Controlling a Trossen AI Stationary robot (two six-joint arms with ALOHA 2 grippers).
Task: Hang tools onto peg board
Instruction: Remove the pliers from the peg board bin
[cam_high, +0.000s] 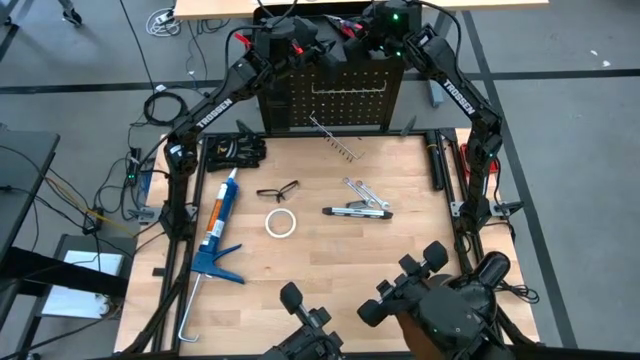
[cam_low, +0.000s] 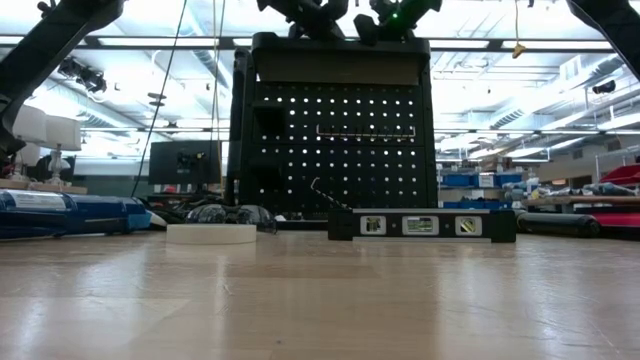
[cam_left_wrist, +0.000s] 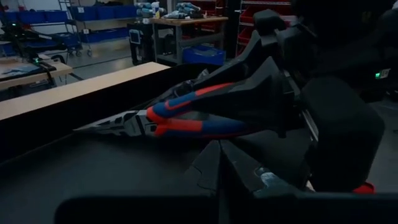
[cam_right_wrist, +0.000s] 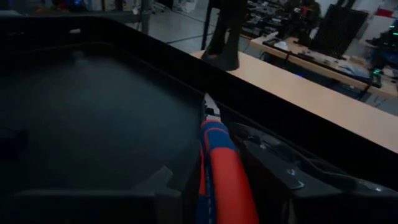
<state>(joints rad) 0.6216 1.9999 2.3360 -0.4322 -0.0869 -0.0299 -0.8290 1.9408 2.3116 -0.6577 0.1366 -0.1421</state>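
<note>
The red-and-blue-handled pliers (cam_left_wrist: 186, 118) are held over the black tray top (cam_right_wrist: 93, 106) of the peg board (cam_high: 330, 100) at the table's far edge. My right gripper (cam_high: 375, 40) is shut on their handles. My left gripper (cam_high: 303, 45) is at the tray's left, its fingers (cam_left_wrist: 208, 171) together just under the pliers. On the table lie two silver wrenches (cam_high: 362, 190), the black-and-silver bar (cam_high: 357, 211) and safety glasses (cam_high: 277, 190). My right gripper pinches the pliers' handles (cam_right_wrist: 224, 177) between its two fingers, which lie along the pliers. The nose (cam_right_wrist: 210, 111) points away from the gripper, over the tray. The pliers lie about level; whether they touch the tray I cannot tell. My left gripper is close under the pliers' handles (cam_left_wrist: 199, 130); whether it touches them I cannot tell.
A blue caulking gun (cam_high: 215, 235) lies at the table's left, a white tape roll (cam_high: 280, 222) in the middle, dark items (cam_high: 235, 150) at the far left, and a metal hook rack (cam_high: 335, 140) in front of the peg board. The near half of the table is bare wood.
</note>
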